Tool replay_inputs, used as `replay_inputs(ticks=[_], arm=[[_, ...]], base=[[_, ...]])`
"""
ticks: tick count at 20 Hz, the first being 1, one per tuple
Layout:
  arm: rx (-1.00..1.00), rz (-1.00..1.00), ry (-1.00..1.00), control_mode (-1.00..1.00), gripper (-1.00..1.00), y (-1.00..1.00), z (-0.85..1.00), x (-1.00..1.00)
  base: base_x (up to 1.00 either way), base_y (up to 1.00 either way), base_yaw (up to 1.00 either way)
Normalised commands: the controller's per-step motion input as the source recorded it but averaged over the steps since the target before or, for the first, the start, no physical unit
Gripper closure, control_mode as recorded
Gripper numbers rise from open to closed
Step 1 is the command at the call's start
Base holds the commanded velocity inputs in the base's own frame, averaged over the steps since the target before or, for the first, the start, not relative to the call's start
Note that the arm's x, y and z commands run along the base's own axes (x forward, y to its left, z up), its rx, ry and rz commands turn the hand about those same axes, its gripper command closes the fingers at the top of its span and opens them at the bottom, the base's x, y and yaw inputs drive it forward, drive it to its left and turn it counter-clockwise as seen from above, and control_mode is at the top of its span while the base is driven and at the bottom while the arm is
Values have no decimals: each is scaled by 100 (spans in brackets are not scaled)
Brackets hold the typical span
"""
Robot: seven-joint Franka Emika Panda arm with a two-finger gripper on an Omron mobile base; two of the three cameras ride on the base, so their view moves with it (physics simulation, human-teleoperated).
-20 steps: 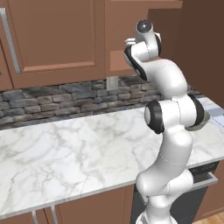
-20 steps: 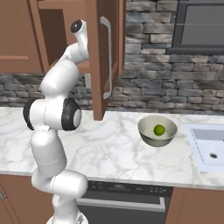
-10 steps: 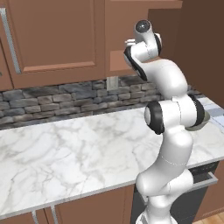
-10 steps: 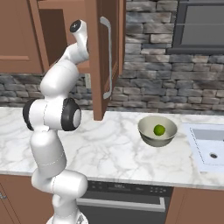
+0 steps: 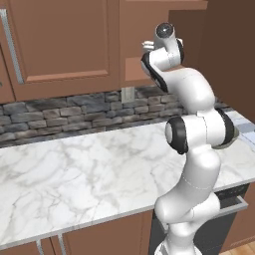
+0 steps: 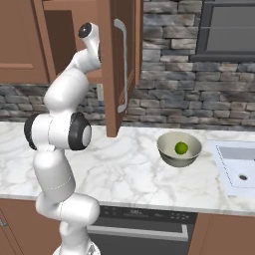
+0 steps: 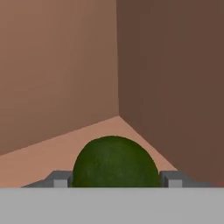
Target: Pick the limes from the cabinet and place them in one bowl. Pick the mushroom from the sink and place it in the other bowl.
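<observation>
gripper [image 7: 113, 181] inside cabinet [image 6: 119, 64], clenched on dark lime [image 7: 114, 162]; bright lime [image 6: 181, 148] in cream-grey bowl [image 6: 167, 149], right.

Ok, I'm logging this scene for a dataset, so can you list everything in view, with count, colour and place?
Lime: one, dark green, on the cabinet shelf near its back corner, between the tool's fingertips.
Lime: one, brighter green, inside the bowl.
Bowl: one, cream-grey, on the counter between the open door and the sink.
Cabinet: one, brown wood, on the wall above the counter, door swung open, with a silver bar handle.
Sink: one, pale grey-blue, set in the counter at the right.
Counter: one, white marble.
Backsplash: grey stone, behind the counter.
Arm: one, white with dark joints, reaching up into the cabinet.
Tool: one, grey fingertips on either side of the dark lime.
</observation>
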Motion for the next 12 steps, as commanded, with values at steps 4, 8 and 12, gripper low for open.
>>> replay_inputs(ticks=[4,8,12], arm=[[7,0,-14,-100,100,13,3,-15],[0,-1,0,-100,100,6,0,-6],[0,1,0,-100,100,18,8,-41]], base=[[0,0,0],[0,0,0],[0,0,0]])
